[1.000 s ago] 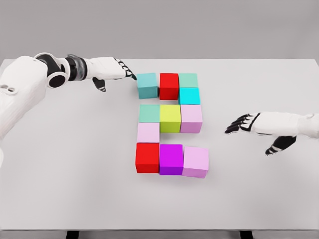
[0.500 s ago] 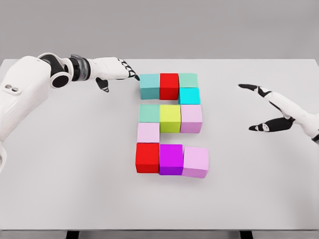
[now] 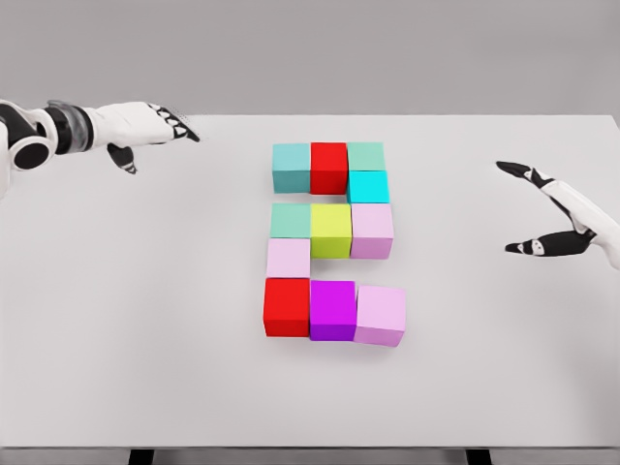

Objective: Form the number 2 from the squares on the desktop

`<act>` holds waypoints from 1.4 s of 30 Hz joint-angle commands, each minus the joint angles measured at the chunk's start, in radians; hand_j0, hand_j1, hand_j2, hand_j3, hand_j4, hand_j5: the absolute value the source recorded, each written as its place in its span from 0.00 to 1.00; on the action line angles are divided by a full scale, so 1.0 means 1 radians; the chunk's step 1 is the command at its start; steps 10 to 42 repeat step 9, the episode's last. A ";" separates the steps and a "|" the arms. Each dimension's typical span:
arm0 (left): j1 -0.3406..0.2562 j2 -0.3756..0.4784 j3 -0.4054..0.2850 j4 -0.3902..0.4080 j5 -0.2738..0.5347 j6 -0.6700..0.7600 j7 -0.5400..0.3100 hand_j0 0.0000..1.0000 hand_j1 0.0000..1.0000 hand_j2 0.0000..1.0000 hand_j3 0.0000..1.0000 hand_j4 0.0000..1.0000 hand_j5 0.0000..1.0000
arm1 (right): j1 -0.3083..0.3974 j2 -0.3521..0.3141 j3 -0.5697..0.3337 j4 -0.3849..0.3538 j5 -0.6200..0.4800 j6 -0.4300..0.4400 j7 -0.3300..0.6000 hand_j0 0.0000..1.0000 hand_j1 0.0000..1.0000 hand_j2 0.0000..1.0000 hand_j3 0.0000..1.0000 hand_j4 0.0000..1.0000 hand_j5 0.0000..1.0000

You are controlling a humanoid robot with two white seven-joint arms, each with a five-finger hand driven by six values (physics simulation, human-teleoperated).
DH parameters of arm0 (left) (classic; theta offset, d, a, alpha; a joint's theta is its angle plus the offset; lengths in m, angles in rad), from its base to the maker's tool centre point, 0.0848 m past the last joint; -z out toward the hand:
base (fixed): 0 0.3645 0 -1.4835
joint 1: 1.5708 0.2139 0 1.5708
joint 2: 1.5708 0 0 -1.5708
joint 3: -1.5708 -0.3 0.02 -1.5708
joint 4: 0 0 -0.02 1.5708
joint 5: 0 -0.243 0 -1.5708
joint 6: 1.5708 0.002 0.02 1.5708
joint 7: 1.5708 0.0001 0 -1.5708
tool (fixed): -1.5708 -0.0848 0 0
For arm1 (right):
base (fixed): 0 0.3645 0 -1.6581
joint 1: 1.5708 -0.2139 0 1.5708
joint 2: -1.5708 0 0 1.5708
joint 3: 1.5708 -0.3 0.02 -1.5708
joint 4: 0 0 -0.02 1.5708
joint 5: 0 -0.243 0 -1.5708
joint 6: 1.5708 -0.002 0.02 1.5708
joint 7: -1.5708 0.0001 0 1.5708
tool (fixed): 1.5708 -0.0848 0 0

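Inspected at table (image 3: 116, 320), head view; yellow-green block (image 3: 330, 230) taken as landmark

Found eleven squares seated edge to edge in the shape of a 2. Above the landmark: teal block (image 3: 291, 167), red block (image 3: 328, 167) and pale green block (image 3: 366, 156) in a row, with cyan block (image 3: 368, 186) under the last. Beside the landmark: green block (image 3: 290, 220) and lilac block (image 3: 372, 231). Below and toward the teal side: pale pink block (image 3: 288, 258). Bottom row: second red block (image 3: 287, 307), magenta block (image 3: 332, 310), pink block (image 3: 381, 315).

Noted left hand (image 3: 145, 126) well apart from the figure on the teal side, fingers extended, holding nothing. Noted right hand (image 3: 562, 213) well apart on the lilac side, fingers spread, empty.

Judged task at or near completion. Risks:
- pink block sat slightly askew and lower than its row; any correcting nudge could shove the magenta block out of line
- a low sweep by either arm across the middle could scatter the rows

Recorded wide bare surface on all sides of the figure; no square near a table edge; ample room for either arm to move
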 commanded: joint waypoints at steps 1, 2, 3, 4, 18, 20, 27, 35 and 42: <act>0.005 0.149 0.007 -0.072 0.007 0.001 0.001 1.00 1.00 1.00 1.00 1.00 1.00 | 0.000 -0.001 -0.004 0.004 -0.006 0.002 0.000 1.00 1.00 1.00 1.00 1.00 1.00; 0.015 0.181 0.006 -0.096 0.008 0.001 0.001 1.00 1.00 1.00 1.00 1.00 1.00 | 0.000 -0.001 -0.004 0.004 -0.006 0.002 0.000 1.00 1.00 1.00 1.00 1.00 1.00; 0.028 0.207 0.007 -0.129 0.008 0.001 0.001 1.00 1.00 1.00 1.00 1.00 1.00 | 0.000 -0.001 -0.004 0.004 -0.006 0.002 0.000 1.00 1.00 1.00 1.00 1.00 1.00; 0.031 0.221 0.007 -0.149 0.008 0.001 0.001 1.00 1.00 1.00 1.00 1.00 1.00 | 0.000 -0.001 -0.004 0.002 -0.006 0.002 0.000 1.00 1.00 1.00 1.00 1.00 1.00; 0.049 0.262 0.009 -0.156 0.031 0.001 0.001 1.00 1.00 1.00 1.00 1.00 1.00 | 0.000 -0.001 -0.004 0.002 -0.005 0.002 0.000 1.00 1.00 1.00 1.00 1.00 1.00; 0.049 0.262 0.009 -0.156 0.031 0.001 0.001 1.00 1.00 1.00 1.00 1.00 1.00 | 0.000 -0.001 -0.004 0.002 -0.005 0.002 0.000 1.00 1.00 1.00 1.00 1.00 1.00; 0.049 0.262 0.009 -0.156 0.031 0.001 0.001 1.00 1.00 1.00 1.00 1.00 1.00 | 0.000 -0.001 -0.004 0.002 -0.005 0.002 0.000 1.00 1.00 1.00 1.00 1.00 1.00; 0.049 0.262 0.009 -0.156 0.031 0.001 0.001 1.00 1.00 1.00 1.00 1.00 1.00 | 0.000 -0.001 -0.004 0.002 -0.005 0.002 0.000 1.00 1.00 1.00 1.00 1.00 1.00; 0.049 0.262 0.009 -0.156 0.031 0.001 0.001 1.00 1.00 1.00 1.00 1.00 1.00 | 0.000 -0.001 -0.004 0.002 -0.005 0.002 0.000 1.00 1.00 1.00 1.00 1.00 1.00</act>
